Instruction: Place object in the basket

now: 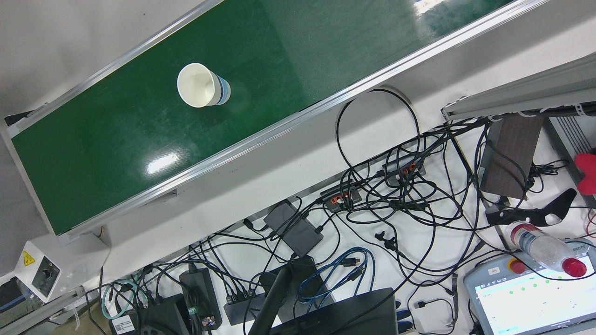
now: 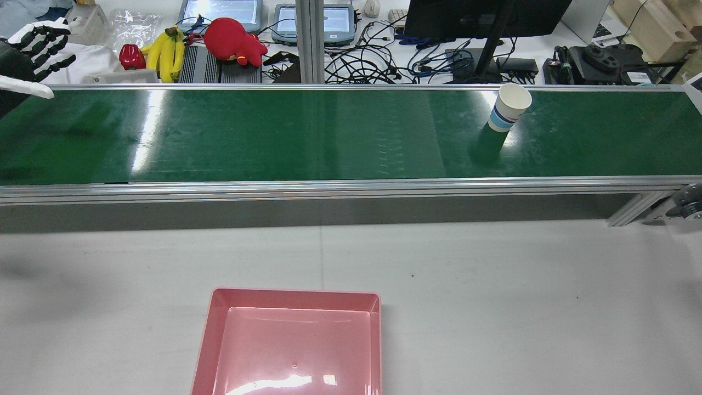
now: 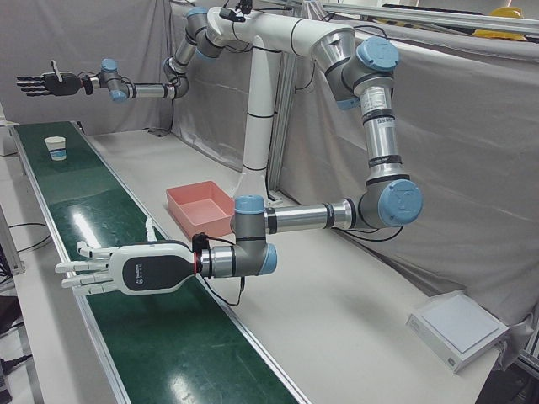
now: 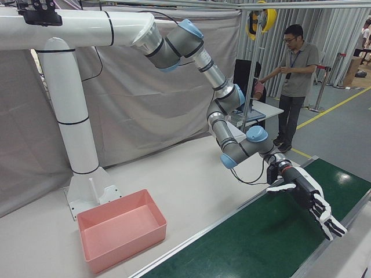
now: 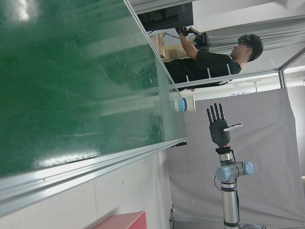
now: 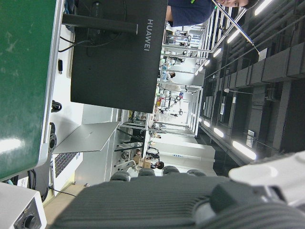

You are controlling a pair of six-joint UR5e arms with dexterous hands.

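Both hands hover flat, fingers spread: left hand (image 3: pixel 118 269), right hand (image 3: pixel 46 84).

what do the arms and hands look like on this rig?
Both arms have white tube links, silver-grey joint housings and light blue joint caps. Each hand, left and right, has a black palm and back with white side shells and black-and-white banded fingers. A thin black cable loops at the left wrist.

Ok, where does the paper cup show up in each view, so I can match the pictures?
Front view: paper cup upper left, on the green belt.
Rear view: upper right, far side of belt.
Left-front view: far left, small.
Right-front view: not in it.
Left hand view: centre right, on its side as shown.
Right hand view: not in it.
Shared landmark: the green belt.
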